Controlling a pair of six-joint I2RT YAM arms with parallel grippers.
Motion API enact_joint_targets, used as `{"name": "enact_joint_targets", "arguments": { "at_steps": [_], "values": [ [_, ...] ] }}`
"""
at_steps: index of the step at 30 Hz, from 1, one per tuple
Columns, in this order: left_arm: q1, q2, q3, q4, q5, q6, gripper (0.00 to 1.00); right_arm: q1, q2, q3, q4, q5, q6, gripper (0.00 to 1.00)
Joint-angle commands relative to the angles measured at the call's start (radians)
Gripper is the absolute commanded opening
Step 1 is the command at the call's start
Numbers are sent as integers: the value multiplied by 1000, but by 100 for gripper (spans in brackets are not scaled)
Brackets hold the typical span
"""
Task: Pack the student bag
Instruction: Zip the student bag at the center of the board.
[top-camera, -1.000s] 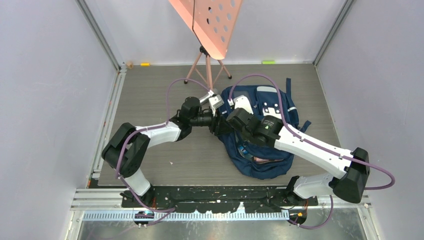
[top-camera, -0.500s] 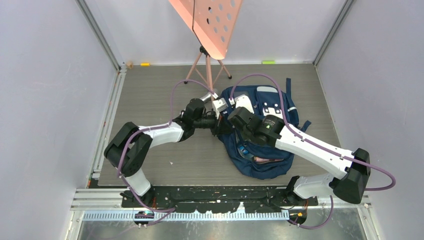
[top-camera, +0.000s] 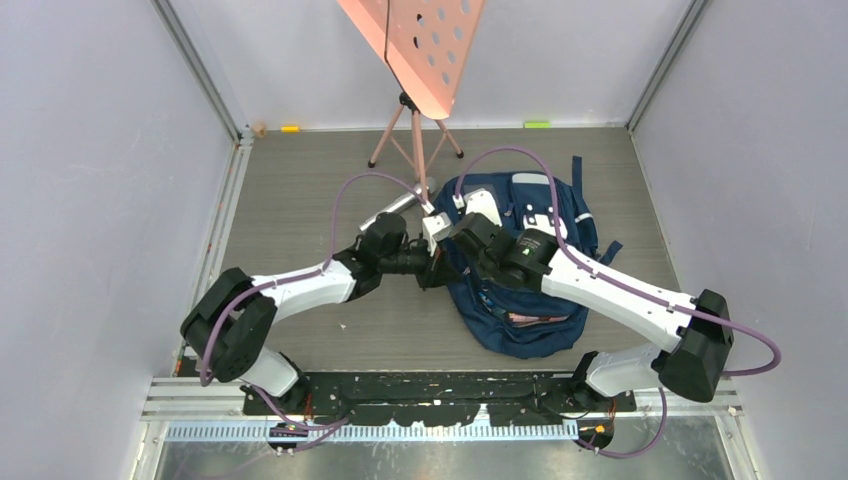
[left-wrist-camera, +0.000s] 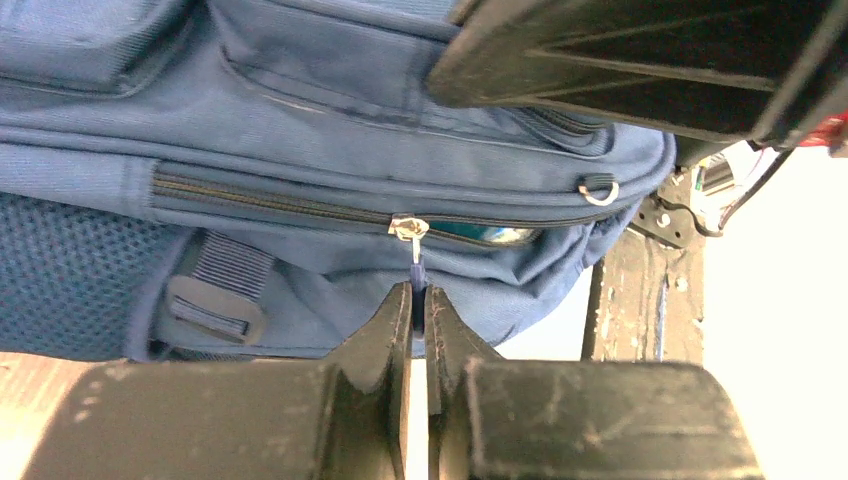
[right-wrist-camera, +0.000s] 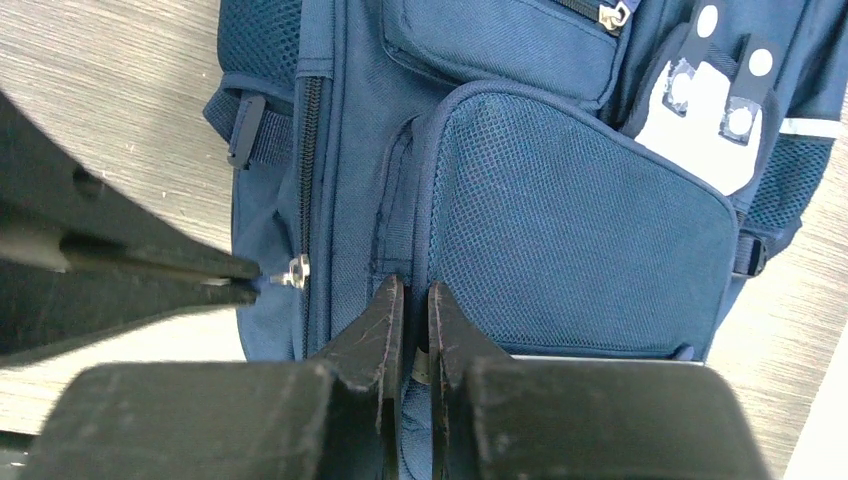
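Observation:
The navy student bag (top-camera: 535, 255) lies on the table right of centre, with grey patches on its front. My left gripper (left-wrist-camera: 418, 298) is shut on the blue pull tab of the side zipper; its slider (left-wrist-camera: 408, 228) sits above my fingertips. The zipper is closed to the slider's left and gapes to its right, with something shiny inside. My right gripper (right-wrist-camera: 410, 300) is shut on a fold of the bag's fabric at the edge of the mesh pocket (right-wrist-camera: 570, 230). In the top view both grippers meet at the bag's left side, left (top-camera: 432, 268) and right (top-camera: 455, 240).
A pink music stand (top-camera: 420, 60) on a tripod stands behind the bag. A grey tube-like object (top-camera: 390, 211) lies on the table just left of the bag's top. The bag's near end (top-camera: 525, 320) gapes and shows pinkish contents. Walls close in both sides.
My left gripper has moved toward the near edge along the bag's left side with the zipper pull in it. The right gripper shifted slightly left. The grey object is uncovered.

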Motion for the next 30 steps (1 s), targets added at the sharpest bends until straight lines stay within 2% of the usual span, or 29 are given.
{"name": "enact_joint_targets", "arguments": {
  "at_steps": [1, 9, 16, 24, 30],
  "values": [
    [-47, -52, -47, -51, 38, -8, 0, -26, 22, 12, 201, 125, -5, 0],
    [-170, -49, -138, 157, -84, -126, 0, -28, 49, -38, 328, 134, 5, 0],
    [-342, -38, -188, 358, -230, -237, 0, -40, 60, -102, 505, 134, 6, 0],
    [-464, 64, -134, 448, -343, -289, 0, -66, 112, -134, 687, 105, -43, 0],
    [-516, 164, -80, 539, -457, -346, 0, -71, 155, -140, 750, 91, -50, 0]
  ]
}}
